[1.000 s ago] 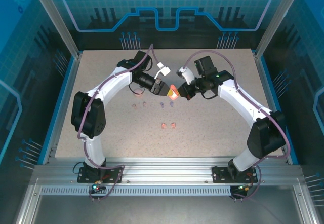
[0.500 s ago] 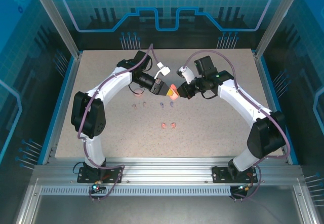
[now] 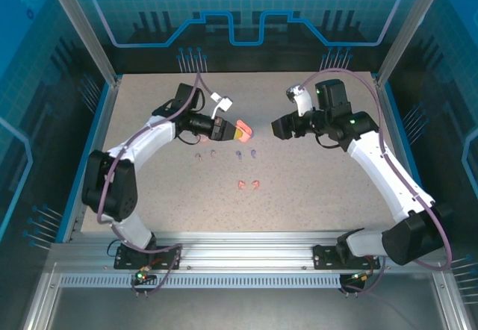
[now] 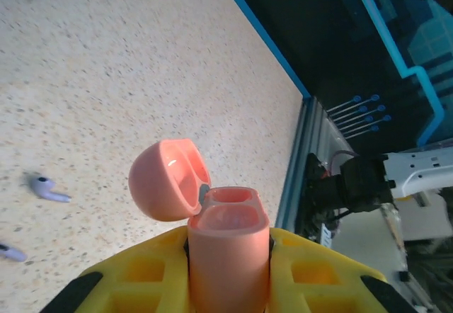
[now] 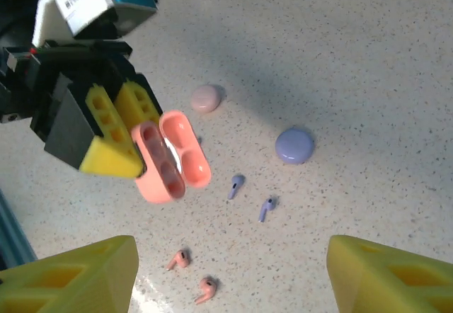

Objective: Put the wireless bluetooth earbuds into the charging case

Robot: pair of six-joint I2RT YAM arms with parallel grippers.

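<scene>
Coral charging case (image 4: 226,249), lid open, sits clamped in the left gripper (image 3: 226,130). The right gripper (image 5: 233,277) hangs empty, jaws wide. The matching coral earbuds (image 5: 178,259) lie on the table (image 5: 368,79). Next probably comes picking one up, which needs a precise pinch.
</scene>
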